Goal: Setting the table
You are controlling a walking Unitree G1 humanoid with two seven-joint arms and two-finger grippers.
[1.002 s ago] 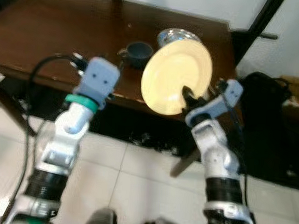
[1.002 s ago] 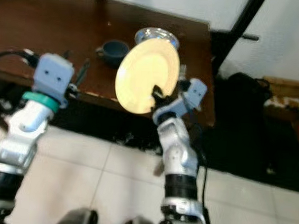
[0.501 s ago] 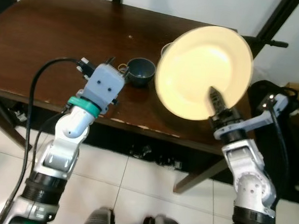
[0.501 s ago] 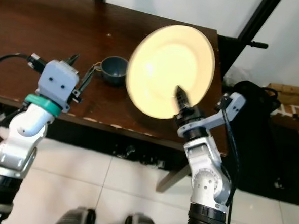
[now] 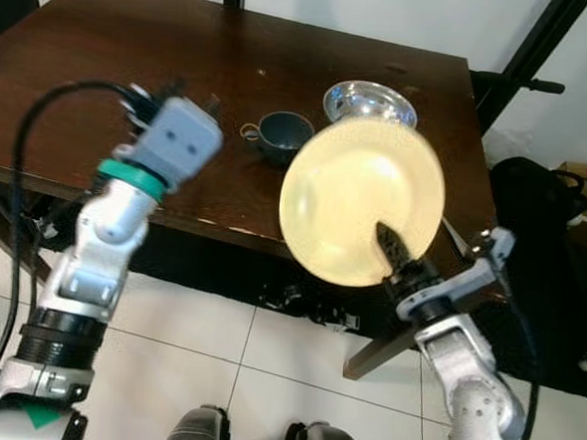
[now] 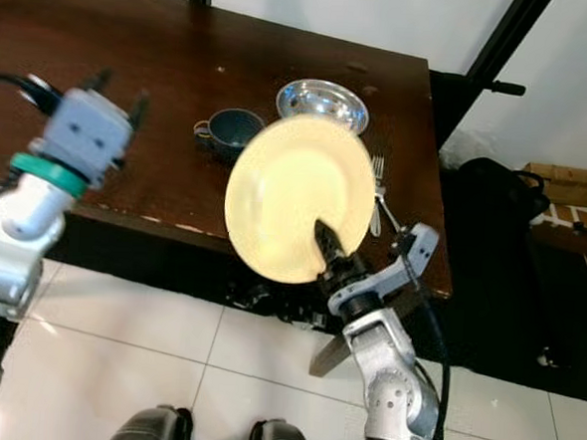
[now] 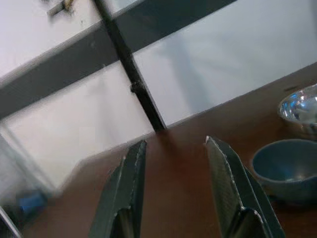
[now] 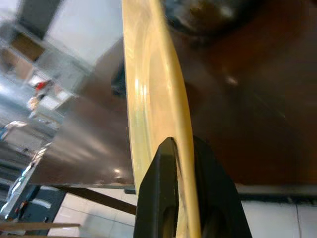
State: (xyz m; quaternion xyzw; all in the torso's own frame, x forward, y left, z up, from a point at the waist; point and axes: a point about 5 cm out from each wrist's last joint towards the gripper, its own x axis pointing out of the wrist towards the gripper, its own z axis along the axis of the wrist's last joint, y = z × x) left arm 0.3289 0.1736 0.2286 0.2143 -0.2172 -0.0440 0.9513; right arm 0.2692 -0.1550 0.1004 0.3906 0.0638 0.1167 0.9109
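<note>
The yellow plate (image 6: 297, 196), pinched at its rim by the right gripper (image 6: 328, 250), has been lowered from its raised tilt toward the table's (image 6: 116, 30) near right edge, suggesting placement soon, while the left gripper (image 7: 173, 163) hovers open, empty.

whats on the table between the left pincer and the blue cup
Nothing: bare brown tabletop lies between the open left pincer and the blue cup, in the left wrist and eye views.

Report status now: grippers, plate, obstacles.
Right gripper clamped on yellow plate, tilted above the table's near edge. Left gripper open. Blue cup, steel bowl, fork beyond.
</note>
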